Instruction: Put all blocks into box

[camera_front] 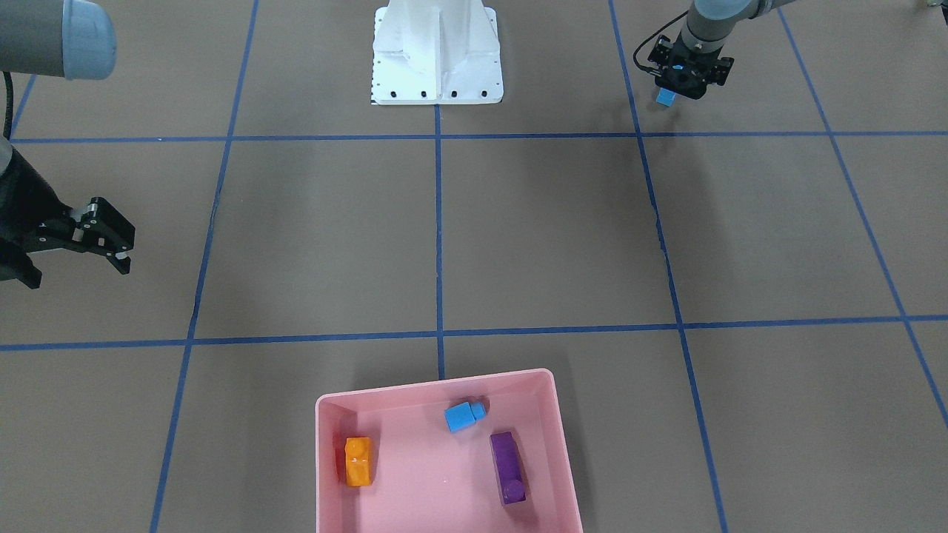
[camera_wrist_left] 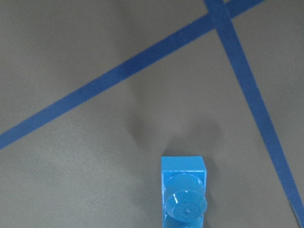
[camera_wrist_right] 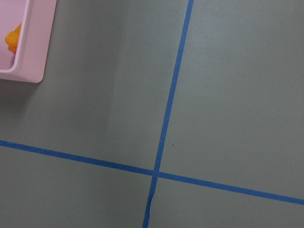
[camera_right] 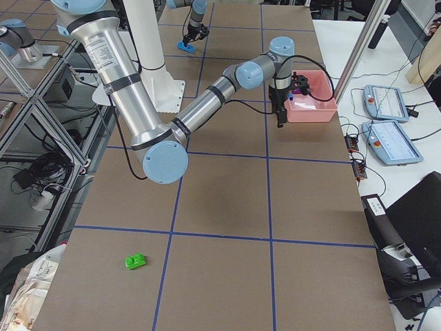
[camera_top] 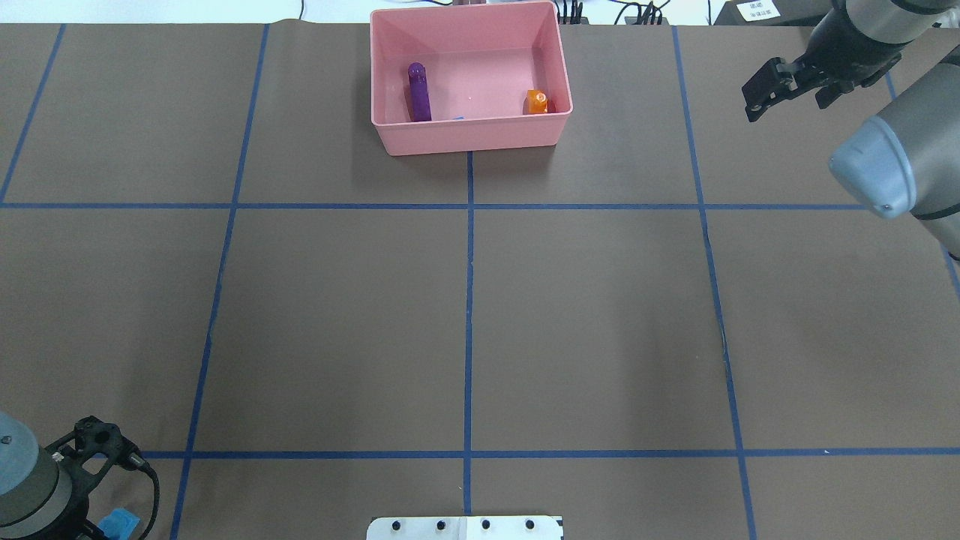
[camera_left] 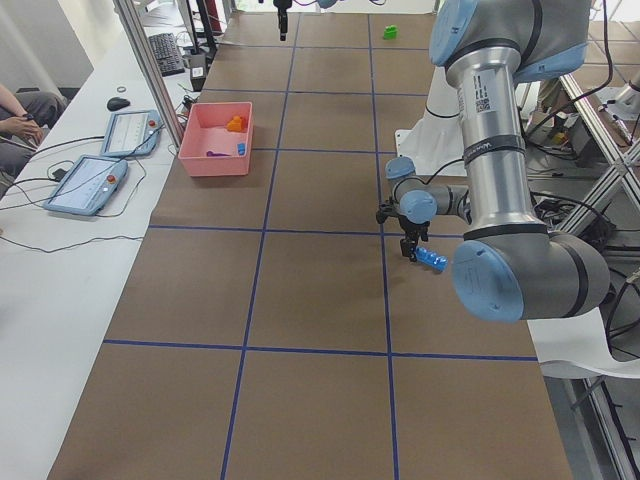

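The long thin blue block (camera_wrist_left: 184, 194) sits directly under the left end effector (camera_front: 678, 83), on the robot's side of the surface. Whether the fingers are clamped on it cannot be told. The box (camera_top: 469, 139) holds the orange block (camera_front: 358, 461), the purple block (camera_front: 508, 466) and the small blue block (camera_front: 461, 417). It lies well apart, forward and toward the centre line. The right end effector (camera_front: 111, 244) hangs beside the box, apparently apart and empty, and is the one nearer the green block (camera_right: 135, 261).

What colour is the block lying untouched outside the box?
Green block; the exterior right view shows it best.
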`<action>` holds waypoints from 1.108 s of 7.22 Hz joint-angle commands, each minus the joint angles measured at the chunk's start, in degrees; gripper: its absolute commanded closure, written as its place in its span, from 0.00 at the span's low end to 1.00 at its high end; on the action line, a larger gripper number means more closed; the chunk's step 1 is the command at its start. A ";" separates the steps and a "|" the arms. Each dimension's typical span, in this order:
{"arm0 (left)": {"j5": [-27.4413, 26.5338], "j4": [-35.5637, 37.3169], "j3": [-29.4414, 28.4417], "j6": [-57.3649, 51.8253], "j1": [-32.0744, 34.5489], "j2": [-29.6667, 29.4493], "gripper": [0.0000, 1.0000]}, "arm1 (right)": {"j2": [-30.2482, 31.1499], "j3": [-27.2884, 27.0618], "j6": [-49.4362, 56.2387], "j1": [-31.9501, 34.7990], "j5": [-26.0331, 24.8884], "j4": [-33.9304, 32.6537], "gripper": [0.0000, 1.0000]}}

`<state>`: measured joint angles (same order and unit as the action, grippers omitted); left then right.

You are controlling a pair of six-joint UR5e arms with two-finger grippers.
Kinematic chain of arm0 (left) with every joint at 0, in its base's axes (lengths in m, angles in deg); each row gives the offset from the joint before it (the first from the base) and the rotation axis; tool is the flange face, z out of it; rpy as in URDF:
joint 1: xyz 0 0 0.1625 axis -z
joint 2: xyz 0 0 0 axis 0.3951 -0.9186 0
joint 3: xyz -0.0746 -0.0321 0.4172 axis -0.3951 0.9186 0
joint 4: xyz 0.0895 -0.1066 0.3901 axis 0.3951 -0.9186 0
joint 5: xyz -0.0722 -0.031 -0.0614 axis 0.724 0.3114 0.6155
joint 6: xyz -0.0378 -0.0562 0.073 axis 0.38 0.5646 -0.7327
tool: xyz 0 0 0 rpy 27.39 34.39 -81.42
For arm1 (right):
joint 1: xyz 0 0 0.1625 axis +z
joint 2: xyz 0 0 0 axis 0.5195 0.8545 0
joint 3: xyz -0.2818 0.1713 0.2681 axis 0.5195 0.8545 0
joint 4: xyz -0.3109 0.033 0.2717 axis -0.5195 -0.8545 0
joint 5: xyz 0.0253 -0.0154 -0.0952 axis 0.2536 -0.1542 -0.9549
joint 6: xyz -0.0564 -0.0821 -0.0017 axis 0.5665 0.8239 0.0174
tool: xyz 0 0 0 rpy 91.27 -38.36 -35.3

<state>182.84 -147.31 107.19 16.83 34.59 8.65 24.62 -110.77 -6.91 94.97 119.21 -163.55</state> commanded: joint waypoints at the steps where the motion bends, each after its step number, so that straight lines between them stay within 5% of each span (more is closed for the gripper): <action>1: -0.03 0.00 -0.68 1.54 -1.56 -1.11 0.02 | -0.10 0.03 0.00 -0.04 -0.15 0.03 0.02; 4: -1.34 0.09 -2.25 3.48 -3.84 -2.42 0.13 | -0.01 0.12 0.00 -0.04 -0.06 0.03 0.02; 5: -1.35 0.09 -2.52 3.57 -3.85 -2.95 0.20 | -0.01 0.03 0.00 -0.04 -0.06 0.03 0.02; 6: -1.35 0.09 -2.61 3.57 -3.85 -2.96 0.37 | -0.01 0.03 0.00 -0.04 0.02 0.03 0.02; 8: -1.35 0.18 -2.70 3.49 -3.85 -2.87 0.44 | -0.18 0.03 0.00 -0.04 0.11 0.12 0.02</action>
<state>181.50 -147.16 104.55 20.37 30.73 5.79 24.56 -110.71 -6.91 94.93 119.25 -163.49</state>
